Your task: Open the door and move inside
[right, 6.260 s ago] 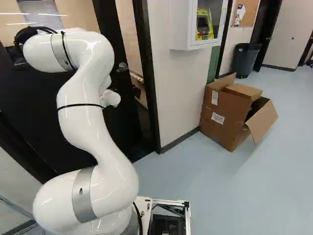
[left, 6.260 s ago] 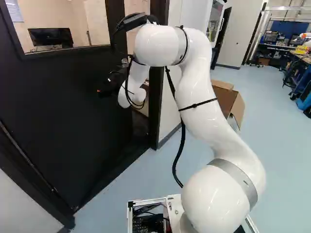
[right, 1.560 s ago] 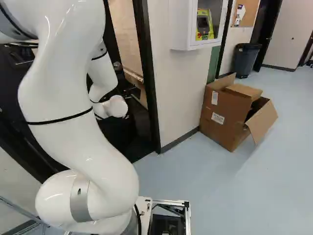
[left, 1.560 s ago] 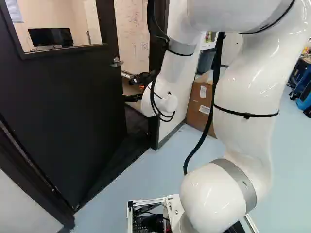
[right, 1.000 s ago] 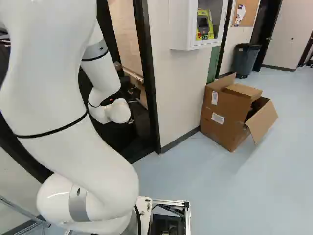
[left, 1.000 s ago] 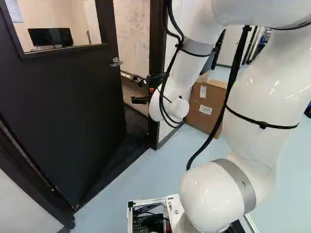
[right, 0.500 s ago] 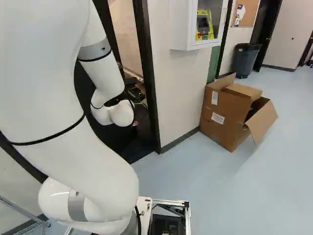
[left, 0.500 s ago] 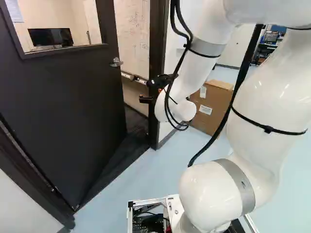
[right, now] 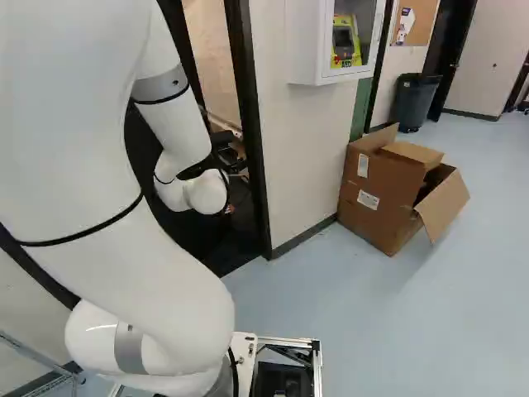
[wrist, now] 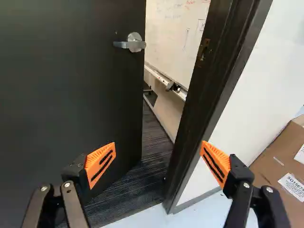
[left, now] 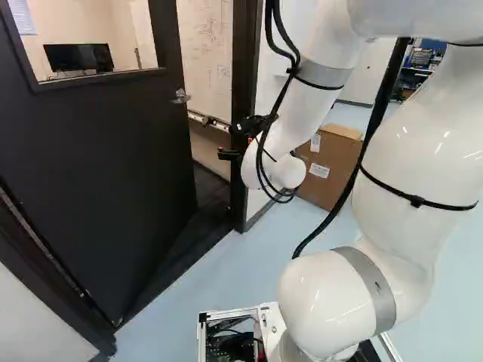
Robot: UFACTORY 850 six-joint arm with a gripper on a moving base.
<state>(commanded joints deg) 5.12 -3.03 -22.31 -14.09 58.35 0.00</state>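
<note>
The gripper (left: 240, 142) stands near the dark door frame (left: 243, 98) in the left base view. In the wrist view the gripper (wrist: 158, 146) is open, its orange fingers (wrist: 100, 164) wide apart with nothing between them. Ahead of it the black door (wrist: 71, 90) stands ajar, and a gap shows between its edge and the frame. The silver lever handle (wrist: 130, 44) is on the door near that edge, beyond the fingers and untouched. Dark carpet (wrist: 137, 183) and a whiteboard (wrist: 178, 33) show through the gap. My arm hides much of the door in the right base view.
Cardboard boxes (right: 393, 194) stand on the blue floor against the wall (right: 302, 149), right of the doorway. A white cabinet (right: 335, 50) hangs above them, and a dark bin (right: 416, 99) is farther back. The frame's lower end (left: 239, 215) juts close to the arm.
The arm has swung from in front of the door toward the frame's right side, slowing almost to rest lately. The door stands slightly wider open than at first. The base has not moved.
</note>
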